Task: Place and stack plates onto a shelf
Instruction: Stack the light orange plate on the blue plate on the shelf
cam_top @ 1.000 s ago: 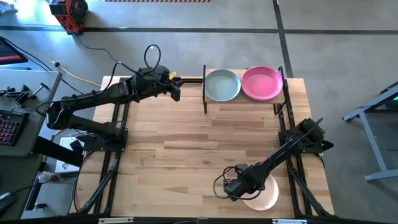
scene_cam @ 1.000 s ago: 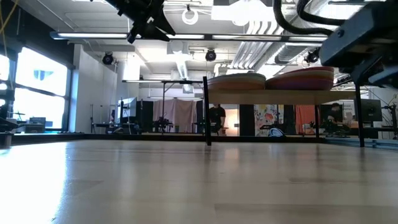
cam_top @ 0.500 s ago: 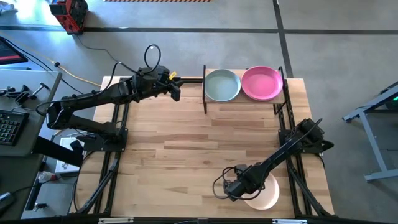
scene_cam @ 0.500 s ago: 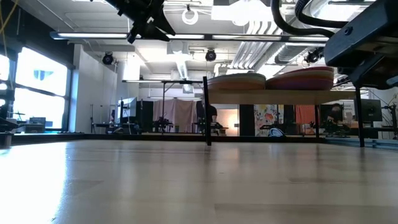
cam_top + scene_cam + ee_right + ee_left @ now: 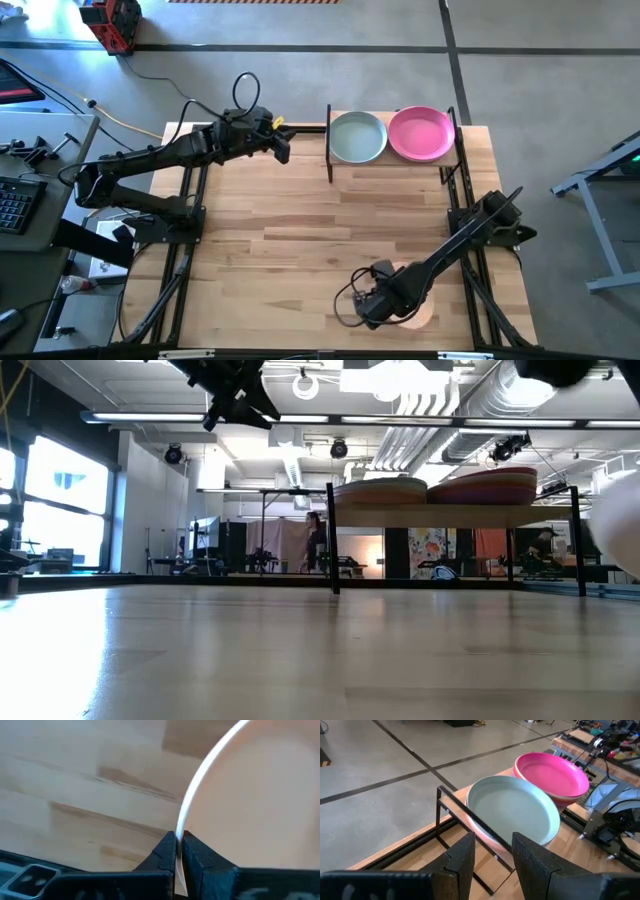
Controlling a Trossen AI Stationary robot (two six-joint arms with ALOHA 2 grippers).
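Note:
The shelf (image 5: pixel 390 160) stands at the table's far right and carries two stacks of plates. One stack has a grey-teal plate (image 5: pixel 357 137) on top, the other a magenta plate (image 5: pixel 421 133). Both stacks also show in the low view (image 5: pixel 380 490) and the left wrist view (image 5: pixel 512 810). My right gripper (image 5: pixel 368 305) is at the near right, shut on a pale pink plate (image 5: pixel 414 310). My left gripper (image 5: pixel 283 148) hangs open and empty, high up left of the shelf. My right gripper pinches the pale pink plate's rim (image 5: pixel 186 815) on its left side, one finger on the inner face and one on the underside. The fingers come from above. The plate is tilted; whether its right edge rests on the table I cannot tell.
Black frame rails (image 5: pixel 185 210) run along the table's left and right sides. The bare wood in the middle (image 5: pixel 320 230) is free room. A desk with a keyboard (image 5: pixel 12 205) stands off the table's left. A person (image 5: pixel 315 540) walks in the room beyond.
My right gripper has gone up with the pale pink plate's left rim. The plate lay flat on the table a second ago and is now tipped up on the gripper's side. In the low view the right arm has risen out of the picture.

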